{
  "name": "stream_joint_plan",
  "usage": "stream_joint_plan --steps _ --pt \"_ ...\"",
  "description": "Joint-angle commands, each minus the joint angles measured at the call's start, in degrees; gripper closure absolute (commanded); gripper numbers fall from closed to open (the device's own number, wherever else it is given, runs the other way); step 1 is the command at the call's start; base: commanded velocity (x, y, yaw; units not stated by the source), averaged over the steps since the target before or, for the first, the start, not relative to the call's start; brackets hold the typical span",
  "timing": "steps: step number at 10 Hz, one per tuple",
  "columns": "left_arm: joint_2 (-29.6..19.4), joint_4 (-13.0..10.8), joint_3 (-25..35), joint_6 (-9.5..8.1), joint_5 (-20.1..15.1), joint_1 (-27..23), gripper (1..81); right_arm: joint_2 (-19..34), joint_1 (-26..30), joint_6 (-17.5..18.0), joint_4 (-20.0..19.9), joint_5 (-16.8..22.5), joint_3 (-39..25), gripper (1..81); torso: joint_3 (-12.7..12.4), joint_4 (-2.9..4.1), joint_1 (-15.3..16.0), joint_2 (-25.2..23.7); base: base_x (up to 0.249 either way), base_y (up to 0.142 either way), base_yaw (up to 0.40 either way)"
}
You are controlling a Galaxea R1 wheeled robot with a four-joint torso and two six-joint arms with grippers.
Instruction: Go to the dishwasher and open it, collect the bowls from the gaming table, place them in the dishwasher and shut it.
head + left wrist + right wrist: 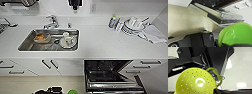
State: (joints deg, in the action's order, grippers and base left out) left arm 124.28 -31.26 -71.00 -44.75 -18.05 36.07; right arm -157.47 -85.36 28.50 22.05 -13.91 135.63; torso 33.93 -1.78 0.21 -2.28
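The dishwasher stands open under the counter, its door folded down and the dark racks showing. My left gripper holds a lime green bowl low in front of that door; the bowl's rim also peeks in at the head view's lower edge. My right gripper is shut on a yellow-green perforated bowl with a loop handle, held above the pale floor. The gaming table is out of view.
A steel sink with dirty dishes and a faucet sits left of the dishwasher. White plates, a bottle and a cloth lie on the counter's right. White drawers flank the open door.
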Motion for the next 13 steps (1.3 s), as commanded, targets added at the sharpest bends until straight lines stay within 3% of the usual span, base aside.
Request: stream_joint_plan --steps 1,3,7,10,12,13 --pt "4.0 4.8 1.9 -1.56 -9.7 -11.4 81.1 1.2 -1.3 0.0 0.6 2.8 -1.1 81.1 0.0 0.00 0.0 0.0 0.000 0.000 0.000" --pt "7.7 4.8 -0.1 -2.26 -12.4 -14.2 81.1 1.2 -1.3 0.0 0.6 2.7 -1.1 81.1 0.0 0.00 0.0 0.0 0.000 0.000 0.000" --pt "15.4 5.1 -2.6 -4.46 -12.7 -20.5 81.1 1.2 -1.3 0.0 0.6 2.7 -1.6 81.1 0.0 0.00 0.0 0.0 0.000 0.000 0.000" --pt "22.3 4.9 -7.6 -4.82 -12.6 -24.0 81.1 1.2 -1.3 0.1 0.6 2.7 -2.0 81.1 0.0 0.00 0.0 0.1 0.000 0.000 0.000" --pt "25.2 4.2 -8.2 -4.73 -9.9 -25.6 81.1 1.2 -1.3 0.0 0.4 1.4 -2.1 81.1 0.1 0.00 0.1 0.1 0.000 0.000 0.000" --pt "25.9 3.5 -8.5 -4.82 -5.1 -25.7 81.1 1.3 -1.4 0.0 0.2 1.2 -2.1 81.1 0.1 0.00 0.1 0.1 0.000 0.000 0.000"
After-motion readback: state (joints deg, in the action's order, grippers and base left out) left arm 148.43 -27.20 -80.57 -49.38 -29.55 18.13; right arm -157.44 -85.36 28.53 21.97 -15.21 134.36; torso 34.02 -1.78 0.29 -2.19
